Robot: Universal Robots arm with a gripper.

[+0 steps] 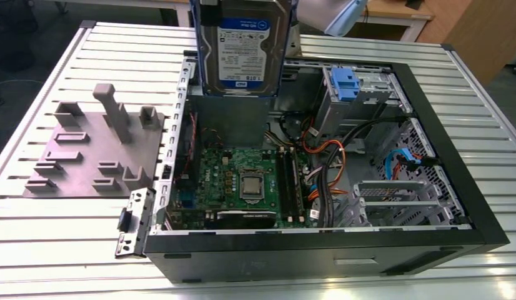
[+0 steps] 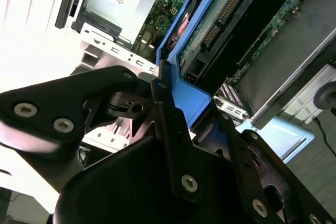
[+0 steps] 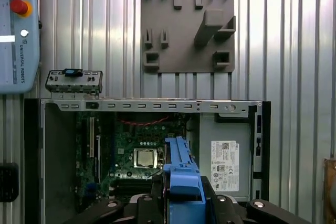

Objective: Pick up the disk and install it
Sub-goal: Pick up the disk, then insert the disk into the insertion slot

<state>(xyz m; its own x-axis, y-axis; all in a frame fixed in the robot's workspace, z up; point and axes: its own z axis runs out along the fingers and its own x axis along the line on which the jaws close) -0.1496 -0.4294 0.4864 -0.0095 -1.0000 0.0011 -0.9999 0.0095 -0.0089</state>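
The disk, a silver-grey drive with a white-and-blue label in a bright blue bracket, hangs upright above the back of the open computer case in the exterior view. My gripper is shut on the disk's blue bracket, with a black finger on either side of it. In the second wrist view the gripper clamps the bracket's end, and the disk's green circuit side faces sideways. The disk touches nothing in the case.
Inside the case lie the motherboard, a grey box with a white sticker, cables and a drive cage with a small blue tab. A grey fixture plate and a loose front panel piece lie beside it on the slatted table.
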